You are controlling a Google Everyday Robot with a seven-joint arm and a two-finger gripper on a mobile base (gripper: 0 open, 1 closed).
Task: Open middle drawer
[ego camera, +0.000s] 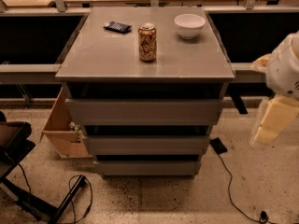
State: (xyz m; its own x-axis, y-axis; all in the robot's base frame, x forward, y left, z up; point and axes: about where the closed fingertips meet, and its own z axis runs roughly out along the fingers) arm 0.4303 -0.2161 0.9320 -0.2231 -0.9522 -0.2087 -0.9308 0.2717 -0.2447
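I saw the end effector (272, 123) hanging at 3 o'clock, clear of the bench (107, 59), its grip state impossible to tell, while the middle drawer (145, 145) sat at 6 o'clock, second of three fronts.

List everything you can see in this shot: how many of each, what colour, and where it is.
cabinet: one, grey, centre of view
top drawer: one, grey, uppermost front
middle drawer: one, grey, second of three stacked fronts
bottom drawer: one, grey, lowest front
can: one, brown and gold, upright on the middle of the cabinet top
bowl: one, white, back right of the cabinet top
flat packet: one, dark, back left of the cabinet top
cardboard box: one, brown, floor left of the cabinet
cables: at least two, black, floor left and right
gripper: one, pale, right edge, apart from the drawers
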